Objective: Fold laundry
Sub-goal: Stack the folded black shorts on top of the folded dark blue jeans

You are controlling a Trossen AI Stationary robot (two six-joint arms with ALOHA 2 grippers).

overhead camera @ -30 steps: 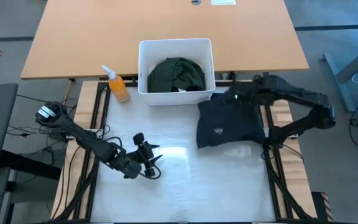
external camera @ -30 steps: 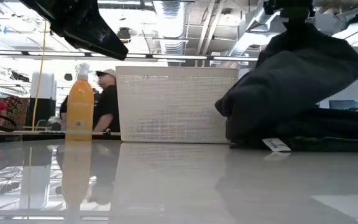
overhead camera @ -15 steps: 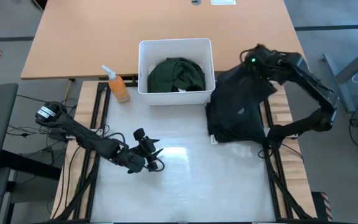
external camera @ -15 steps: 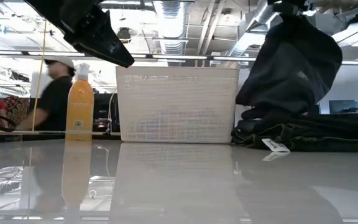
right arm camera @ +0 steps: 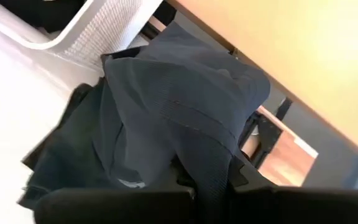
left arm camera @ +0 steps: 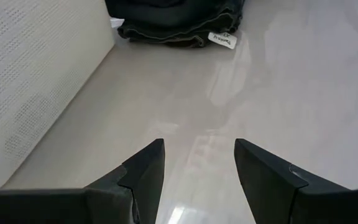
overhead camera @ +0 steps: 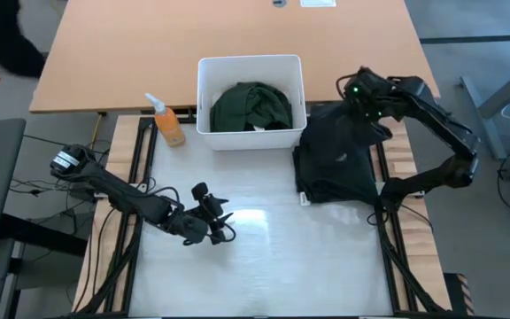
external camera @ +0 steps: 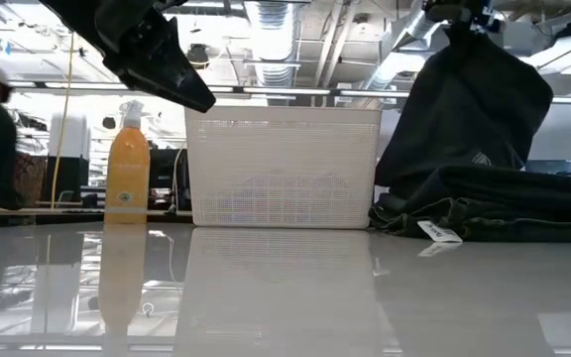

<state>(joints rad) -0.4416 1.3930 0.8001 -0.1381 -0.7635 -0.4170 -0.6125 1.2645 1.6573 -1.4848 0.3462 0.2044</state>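
Folding under way: one dark garment already lies folded at right.
Right gripper (overhead camera: 359,92), jaws clamped on the rumpled black cloth garment (overhead camera: 339,159) at right of frame; dark green garment (overhead camera: 251,105) waits in the white plastic bin (overhead camera: 205,71); left gripper (overhead camera: 219,225) hovers wide-jawed, lower left.

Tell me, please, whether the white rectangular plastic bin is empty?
Not empty: the white rectangular plastic bin holds a crumpled dark green cloth garment, seen from above.
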